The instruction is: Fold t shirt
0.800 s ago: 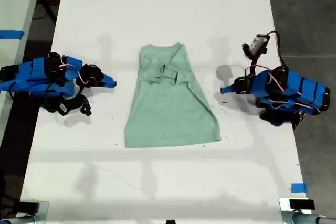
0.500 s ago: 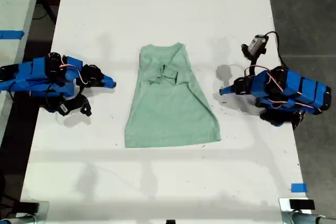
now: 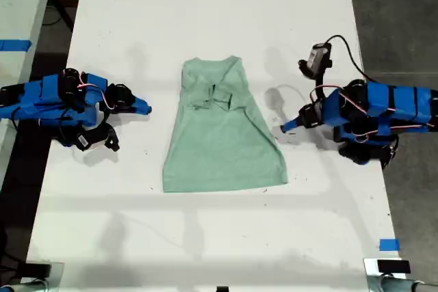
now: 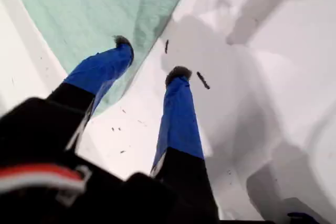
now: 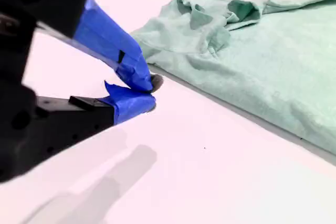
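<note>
Shirt (image 3: 222, 131) lies flat mid-table (image 3: 205, 18), collar end toward the far edge in the exterior view, hem nearer and wider. Collar end is bunched and wrinkled, and the long edges look turned in — judging by that, I'd say the job is partly done, with a hem-to-collar fold left.

My first gripper (image 4: 149, 59) is the one on the exterior view's right. Jaws are spread apart with nothing between them; one fingertip (image 4: 124, 41) is over the shirt's edge, the other over bare table just beside it. Can't tell whether either tip touches the surface. It straddles the shirt's side edge, roughly between collar and hem.

My second gripper (image 5: 147, 94) sits on the exterior view's left, near the collar end but clear of the cloth. Jaws nearly together, holding nothing, and low over the table.

Step in hand, my read: approach for a grasp on the side edge with the first gripper.

Next move calls for:
- lower the first gripper and close on the edge
- bring the second gripper in and open it — needs a matching hold on its side
- lift both evenly, or the cloth will skew.
</note>
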